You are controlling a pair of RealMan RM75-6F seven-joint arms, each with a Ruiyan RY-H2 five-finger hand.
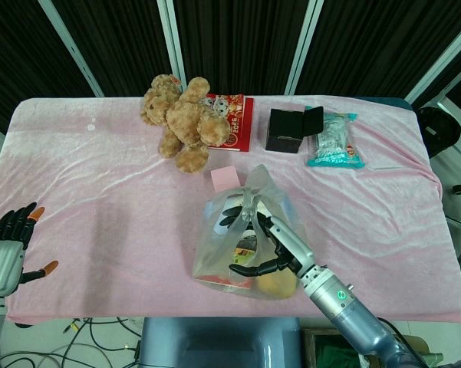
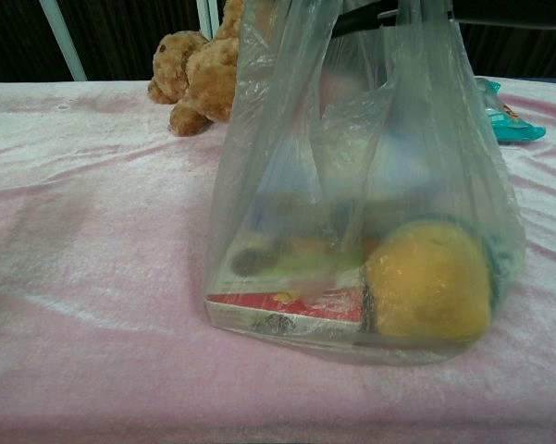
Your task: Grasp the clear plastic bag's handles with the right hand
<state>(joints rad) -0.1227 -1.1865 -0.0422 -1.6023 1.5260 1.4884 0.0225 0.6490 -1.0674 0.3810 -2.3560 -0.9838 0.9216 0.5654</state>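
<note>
The clear plastic bag (image 1: pixel 242 245) is stood upright near the front edge of the pink-covered counter (image 1: pixel 100 192). Its handles (image 1: pixel 251 192) are raised at the top, and the right robot hand (image 1: pixel 272 245) is positioned over them with fingers spread; a closed grasp cannot be confirmed. A yellow fruit (image 2: pixel 428 282) and a red-edged box (image 2: pixel 287 310) are contained in the bag. The left robot hand (image 1: pixel 11 245) is held released at the counter's left edge.

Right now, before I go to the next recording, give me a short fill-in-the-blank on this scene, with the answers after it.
1. The right hand reaches over the clear plastic ____.
2. The teddy bear lies on the ____ tablecloth.
3. The red book lies partly under the ____.
4. The left hand holds ____.

Missing words: bag; pink; teddy bear; nothing
</note>
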